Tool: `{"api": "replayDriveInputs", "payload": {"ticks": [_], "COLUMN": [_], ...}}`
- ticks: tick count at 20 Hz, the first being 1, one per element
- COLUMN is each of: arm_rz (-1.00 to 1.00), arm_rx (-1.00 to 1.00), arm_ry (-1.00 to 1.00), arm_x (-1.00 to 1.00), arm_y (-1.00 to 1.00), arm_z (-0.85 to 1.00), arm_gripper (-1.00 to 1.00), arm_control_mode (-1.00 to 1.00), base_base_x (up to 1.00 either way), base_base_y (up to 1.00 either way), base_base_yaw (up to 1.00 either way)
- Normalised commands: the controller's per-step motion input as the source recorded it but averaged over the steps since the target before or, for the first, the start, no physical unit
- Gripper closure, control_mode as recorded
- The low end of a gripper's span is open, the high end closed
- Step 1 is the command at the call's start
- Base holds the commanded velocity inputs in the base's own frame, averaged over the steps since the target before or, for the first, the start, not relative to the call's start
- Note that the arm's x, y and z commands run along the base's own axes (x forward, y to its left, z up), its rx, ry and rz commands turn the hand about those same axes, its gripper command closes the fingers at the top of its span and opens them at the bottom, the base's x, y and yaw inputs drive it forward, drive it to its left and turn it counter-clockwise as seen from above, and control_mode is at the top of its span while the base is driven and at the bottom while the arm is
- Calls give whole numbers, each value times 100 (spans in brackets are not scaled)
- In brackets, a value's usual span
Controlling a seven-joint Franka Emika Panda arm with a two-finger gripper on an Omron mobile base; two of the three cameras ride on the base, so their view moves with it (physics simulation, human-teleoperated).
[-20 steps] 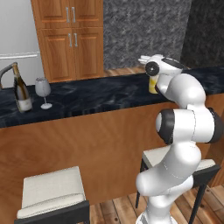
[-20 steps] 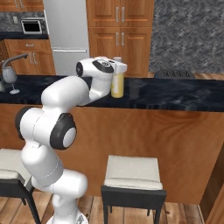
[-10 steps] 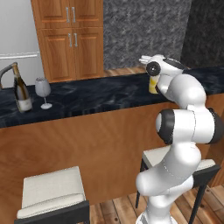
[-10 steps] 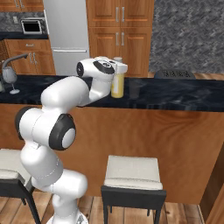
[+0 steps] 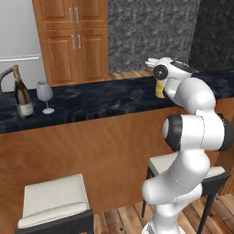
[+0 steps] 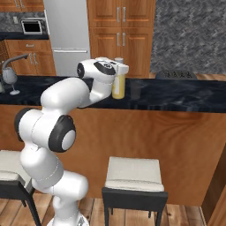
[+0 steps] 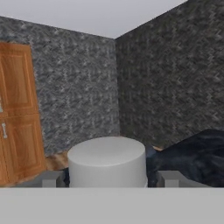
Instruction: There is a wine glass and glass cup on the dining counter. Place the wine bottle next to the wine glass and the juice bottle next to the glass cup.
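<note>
The juice bottle [image 6: 118, 88], yellow with a white cap [image 7: 107, 159], stands on the black dining counter [image 6: 185, 95] right beside the glass cup [image 6: 135, 89]. My gripper [image 6: 119, 69] is open around the juice bottle near its top, with a finger on each side of the cap. From the other side the juice bottle [image 5: 159, 89] is mostly hidden behind my hand [image 5: 161, 72]. Far down the dining counter [image 5: 105, 98] to the left, the dark wine bottle [image 5: 22, 93] stands next to the wine glass [image 5: 45, 93].
Cushioned stools [image 5: 55, 201] [image 6: 132, 174] stand against the counter's wooden front. Behind the counter are wooden cabinets [image 5: 73, 41], a fridge [image 6: 68, 35] and a microwave [image 6: 33, 26]. A curved faucet [image 5: 4, 75] rises near the wine bottle.
</note>
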Motion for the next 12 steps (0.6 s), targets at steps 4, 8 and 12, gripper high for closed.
{"api": "replayDriveInputs", "payload": {"ticks": [4, 8, 12], "arm_rz": [0, 0, 0], "arm_rx": [0, 0, 0], "arm_ry": [1, 2, 2], "arm_x": [5, 6, 4], "arm_y": [2, 2, 0], "arm_z": [-21, -21, -16], "arm_gripper": [100, -100, -100], "arm_control_mode": [-100, -100, -100], "base_base_x": [0, 0, 0], "base_base_y": [0, 0, 0], "base_base_yaw": [0, 0, 0]}}
